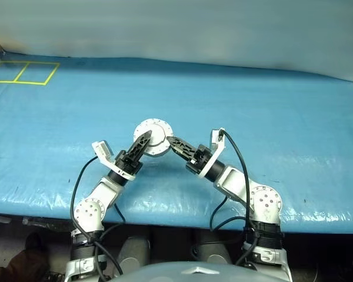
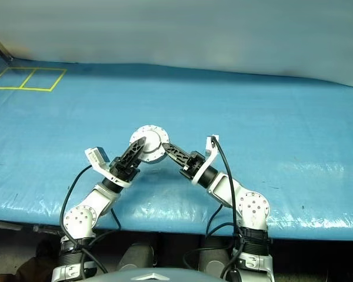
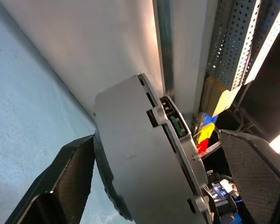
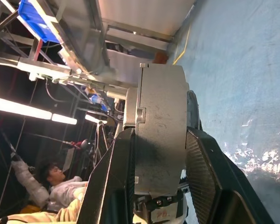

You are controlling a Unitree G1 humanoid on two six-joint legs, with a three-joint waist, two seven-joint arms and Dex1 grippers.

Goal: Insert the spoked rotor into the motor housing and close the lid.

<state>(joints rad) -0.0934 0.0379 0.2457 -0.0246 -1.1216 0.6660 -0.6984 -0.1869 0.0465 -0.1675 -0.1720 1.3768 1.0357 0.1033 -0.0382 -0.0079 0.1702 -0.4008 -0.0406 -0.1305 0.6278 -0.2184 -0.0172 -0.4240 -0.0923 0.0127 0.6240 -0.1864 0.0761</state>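
Right jaws clamp the round grey metal motor housing (image 4: 159, 140); left jaws gape.

The motor housing (image 1: 153, 138) sits between the left gripper (image 1: 143, 143) and right gripper (image 1: 177, 144).

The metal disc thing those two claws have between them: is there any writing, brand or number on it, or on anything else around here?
No readable text anywhere.
motor housing: bare grey metal, no lettering.
lid: plain silvery face, no marking.
Small print low on the right gripper, seen in the right wrist view: too blurred to read.
Yellow lines on the blue table cover: only squares, no characters.
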